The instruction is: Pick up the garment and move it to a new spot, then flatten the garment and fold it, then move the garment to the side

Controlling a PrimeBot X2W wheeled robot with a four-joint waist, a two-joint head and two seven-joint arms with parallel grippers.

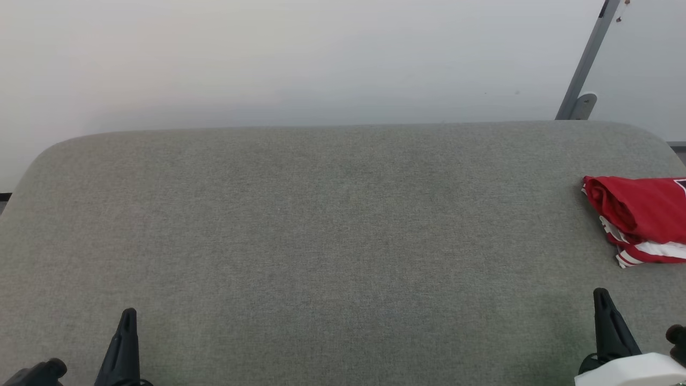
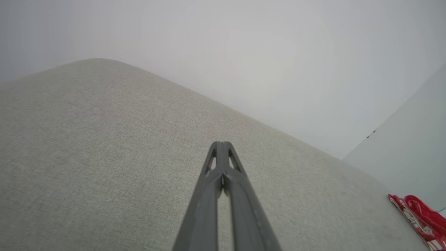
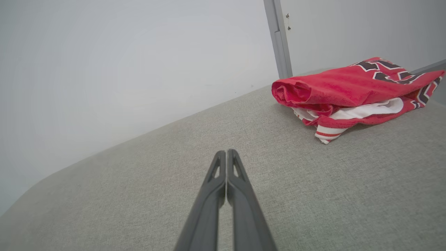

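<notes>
Red garment (image 1: pixel 640 217) is sitting folded up in a bundle over at the right edge of the grey fabric table (image 1: pixel 321 225), with a bit of white and striped trim poking out its near side and nothing touching it. Left gripper (image 1: pixel 127 321) is at the near left and right gripper (image 1: pixel 603 300) at the near right, just short of the garment. Both have their fingers pinched fully together on nothing.

Lab-like room: grey upholstered surface (image 1: pixel 321 214), blank wall (image 1: pixel 268 53), metal post (image 1: pixel 587 59).
</notes>
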